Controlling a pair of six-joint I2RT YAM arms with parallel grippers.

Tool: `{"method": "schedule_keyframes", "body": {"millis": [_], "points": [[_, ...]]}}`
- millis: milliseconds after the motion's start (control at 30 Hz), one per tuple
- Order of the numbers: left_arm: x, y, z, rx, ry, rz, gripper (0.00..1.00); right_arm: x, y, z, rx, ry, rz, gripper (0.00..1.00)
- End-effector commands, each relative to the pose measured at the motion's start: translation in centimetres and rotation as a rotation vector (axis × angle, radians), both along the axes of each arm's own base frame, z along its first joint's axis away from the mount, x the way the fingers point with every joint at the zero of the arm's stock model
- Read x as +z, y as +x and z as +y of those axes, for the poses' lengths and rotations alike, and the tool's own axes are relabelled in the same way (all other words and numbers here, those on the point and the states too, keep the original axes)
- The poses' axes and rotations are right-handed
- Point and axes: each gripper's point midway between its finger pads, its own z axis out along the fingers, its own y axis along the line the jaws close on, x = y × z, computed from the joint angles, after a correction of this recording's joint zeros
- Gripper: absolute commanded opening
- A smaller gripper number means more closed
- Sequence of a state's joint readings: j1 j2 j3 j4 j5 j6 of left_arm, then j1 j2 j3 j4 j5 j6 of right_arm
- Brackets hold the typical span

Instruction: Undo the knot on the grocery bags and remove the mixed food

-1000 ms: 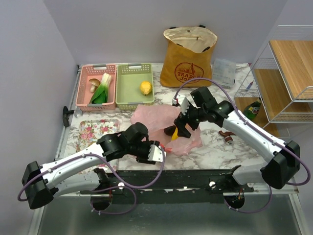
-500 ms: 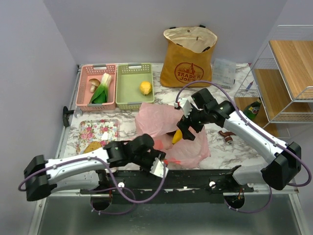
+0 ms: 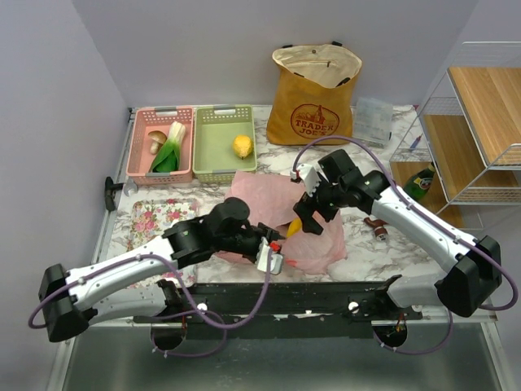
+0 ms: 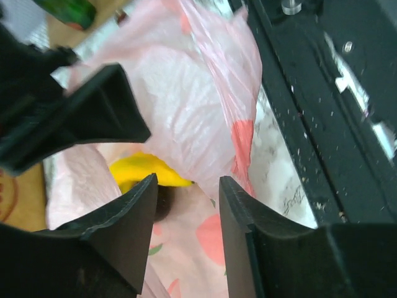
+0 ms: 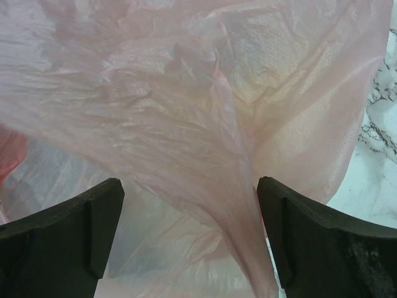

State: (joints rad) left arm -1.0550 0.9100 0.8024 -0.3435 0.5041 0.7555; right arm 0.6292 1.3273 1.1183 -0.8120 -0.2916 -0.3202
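Both the left gripper (image 4: 186,186) and right gripper (image 5: 189,189), jaws spread, could snag pink bag (image 5: 186,93) film, missing the banana (image 4: 146,169).

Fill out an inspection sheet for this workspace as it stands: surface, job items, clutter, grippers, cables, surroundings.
Surface: marble-pattern table, no spill seen.
Job's things: pink plastic bag mid-table, banana showing at its mouth; yellow tote upright at the back; leek and mushroom in the pink basket; lemon in the green basket.
Clutter: floral tray; clear container; small brown object.
Grippers: left gripper open at the bag's near edge; right gripper open over the bag.
Cables: purple cables loop along both arms, no snag seen.
Surroundings: wire shelf at right, green bottle low in it.
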Motion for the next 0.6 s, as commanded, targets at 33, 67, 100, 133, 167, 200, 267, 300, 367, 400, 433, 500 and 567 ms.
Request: {"method": "schedule_keyframes", "body": {"millis": [33, 67, 100, 133, 167, 200, 267, 300, 367, 400, 433, 500, 567], "points": [[-2.9, 2.7, -2.2, -0.013, 0.105, -0.119, 0.43, 2.5, 1.0, 0.7, -0.045, 0.053, -0.050, 0.98], [-3.7, 3.5, -2.4, 0.009, 0.131, -0.129, 0.43, 3.2, 1.2, 0.8, -0.050, 0.059, -0.059, 0.99], [-4.4, 4.4, -2.5, 0.036, 0.158, -0.152, 0.43, 3.6, 1.3, 0.7, -0.057, 0.060, -0.066, 0.99], [-5.4, 5.3, -2.6, 0.056, 0.192, -0.172, 0.43, 3.9, 1.4, 0.6, -0.063, 0.056, -0.071, 0.99], [-6.1, 6.4, -2.7, 0.086, 0.213, -0.190, 0.43, 4.1, 1.4, 0.3, -0.067, 0.049, -0.077, 1.00], [-6.7, 7.4, -2.8, 0.107, 0.230, -0.198, 0.43, 4.0, 1.2, -0.1, -0.072, 0.032, -0.073, 1.00], [-7.4, 9.3, -2.7, 0.149, 0.250, -0.199, 0.44, 3.8, 1.0, -1.2, -0.092, -0.005, -0.062, 1.00], [-7.5, 9.9, -2.7, 0.161, 0.249, -0.205, 0.46, 3.5, 1.0, -1.8, -0.102, -0.023, -0.052, 1.00], [-7.6, 11.0, -2.6, 0.177, 0.247, -0.225, 0.51, 3.0, 0.7, -3.1, -0.124, -0.056, -0.019, 1.00], [-7.6, 11.6, -2.6, 0.188, 0.246, -0.243, 0.54, 2.8, 0.6, -3.6, -0.134, -0.070, -0.009, 1.00], [-7.7, 12.0, -2.5, 0.194, 0.248, -0.254, 0.55, 2.4, 0.4, -4.2, -0.144, -0.089, 0.001, 1.00], [-7.7, 12.8, -2.5, 0.208, 0.242, -0.266, 0.55, 1.7, 0.0, -5.1, -0.150, -0.121, 0.014, 1.00], [-7.9, 13.8, -2.6, 0.222, 0.242, -0.270, 0.55, 0.9, -0.5, -5.8, -0.151, -0.142, 0.034, 1.00]]}}
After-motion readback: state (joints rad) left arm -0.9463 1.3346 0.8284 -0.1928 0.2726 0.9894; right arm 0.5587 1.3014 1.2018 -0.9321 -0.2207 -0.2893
